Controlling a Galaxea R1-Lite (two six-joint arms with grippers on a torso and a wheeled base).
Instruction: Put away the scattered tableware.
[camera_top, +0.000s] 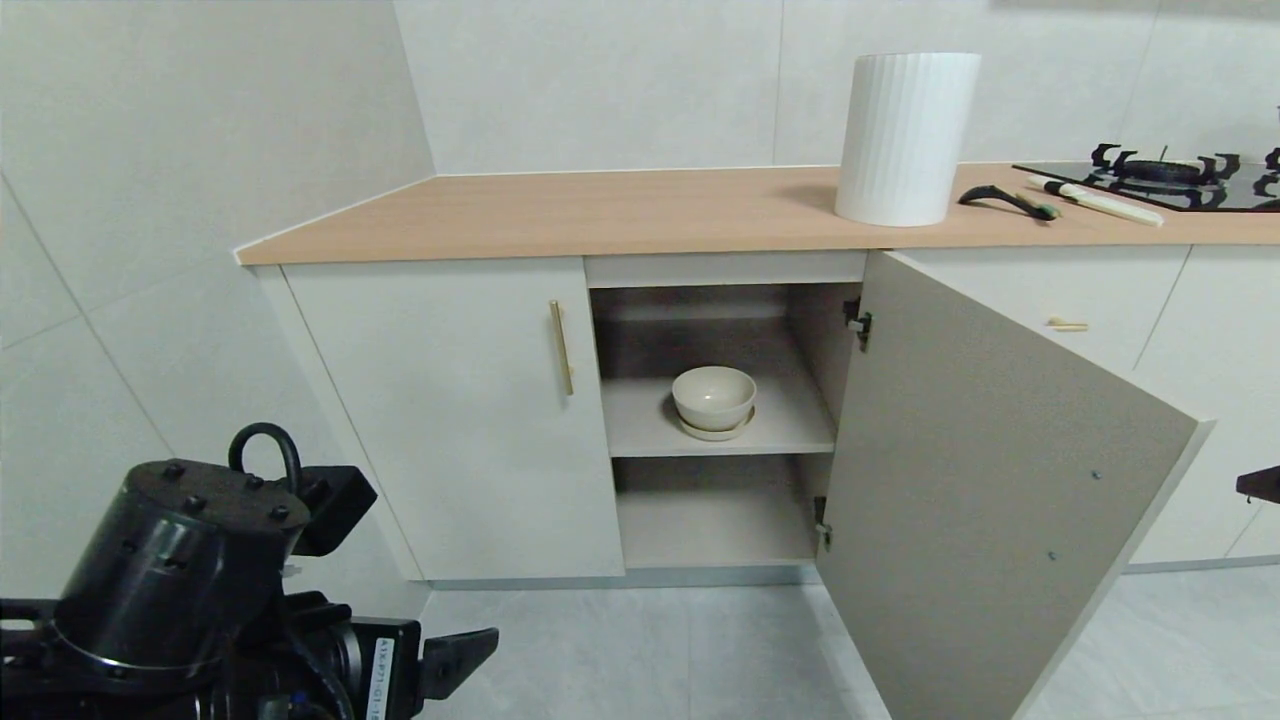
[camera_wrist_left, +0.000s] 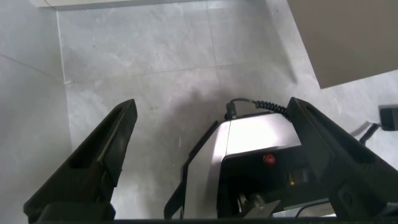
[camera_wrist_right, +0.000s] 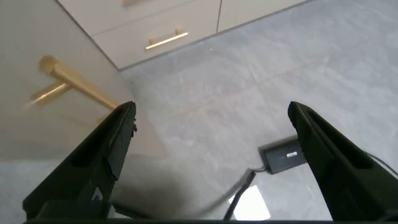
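- Tableware sits inside the cabinet (camera_top: 700, 300): a cream bowl (camera_top: 713, 396) stands upright on a small plate (camera_top: 716, 431) of the same colour, the two stacked and touching.
- Both rest on the upper shelf (camera_top: 780, 425), close to the centre of the head view. The lower shelf (camera_top: 700, 530) is at 6 o'clock from them.
- The right cabinet door (camera_top: 990, 480) is swung wide open, toward 4 o'clock from the bowl. The left door (camera_top: 450, 420) is closed, and its gold bar handle (camera_top: 562, 347) is at 9 o'clock from the bowl.
- On the counter (camera_top: 600, 215), at 1 o'clock from the bowl, stands a white ribbed cylinder (camera_top: 905, 135).
- At 3 o'clock from this cylinder lie a black-handled utensil (camera_top: 1005, 200) and a knife (camera_top: 1095, 203) with a pale handle. The gas hob (camera_top: 1165, 180) is just beyond them.
- The left arm (camera_top: 190, 570) is low at 7 o'clock in the head view. The left end effector (camera_wrist_left: 211, 118) is released, its two dark fingers (camera_wrist_left: 106, 149) are wide apart above the grey floor tiles (camera_wrist_left: 155, 56), and it grasps nothing.
- The right end effector (camera_wrist_right: 211, 118) is also released and grasps nothing. It hangs over the floor, near the gold handle (camera_wrist_right: 78, 84) of the open door, with a drawer handle (camera_wrist_right: 166, 39) farther off.
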